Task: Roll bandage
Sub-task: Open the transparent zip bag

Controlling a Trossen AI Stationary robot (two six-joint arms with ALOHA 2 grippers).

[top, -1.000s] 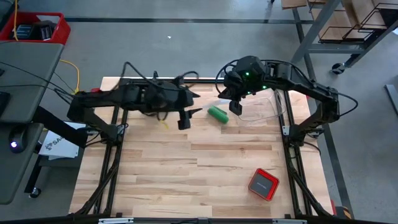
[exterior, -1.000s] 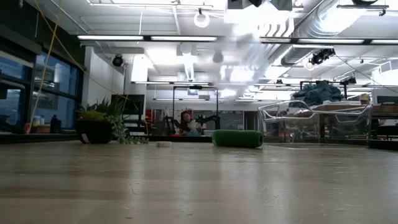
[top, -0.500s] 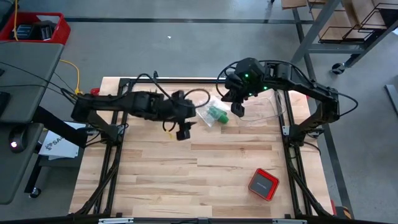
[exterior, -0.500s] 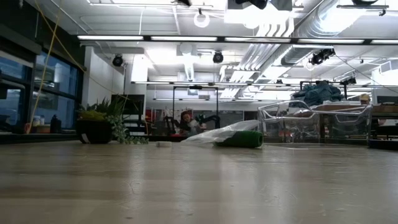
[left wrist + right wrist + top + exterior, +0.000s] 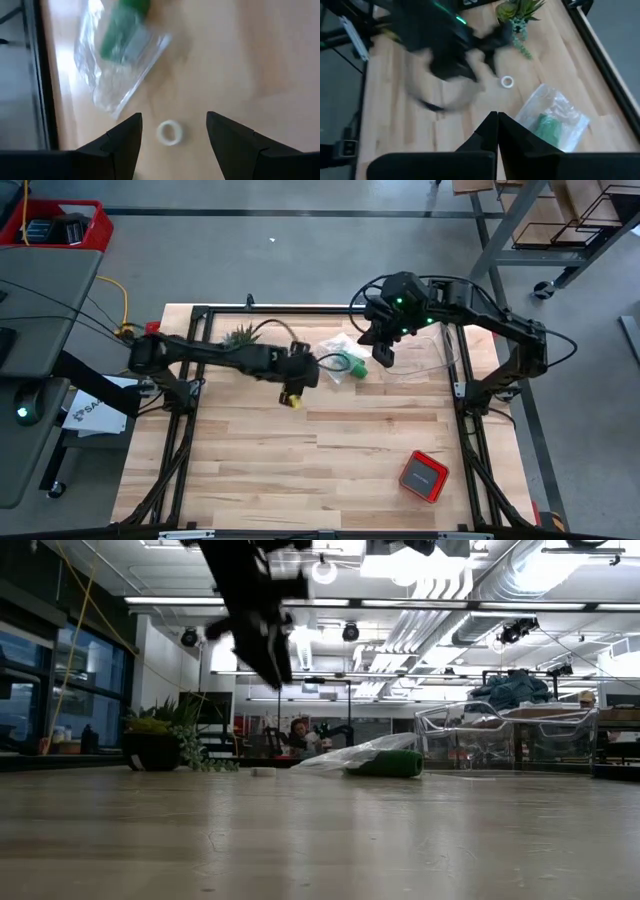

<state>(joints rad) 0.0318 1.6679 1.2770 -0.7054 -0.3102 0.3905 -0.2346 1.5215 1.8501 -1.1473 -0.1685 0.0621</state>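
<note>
From where I stand, a red box (image 5: 424, 476) sits nearest on the wooden table (image 5: 330, 470), well apart from everything else. Farther back, the left gripper (image 5: 174, 132) hangs above the boards with its jaws spread wide and nothing between them; a small white tape ring (image 5: 169, 131) lies on the wood under the gap. Just beyond it, the bandage (image 5: 352, 364), a small green roll, lies partly under a clear plastic bag (image 5: 335, 352). The right gripper (image 5: 497, 120) hovers near the bag, jaws pressed together, holding nothing. A small potted plant (image 5: 516, 11) stands at the far edge.
</note>
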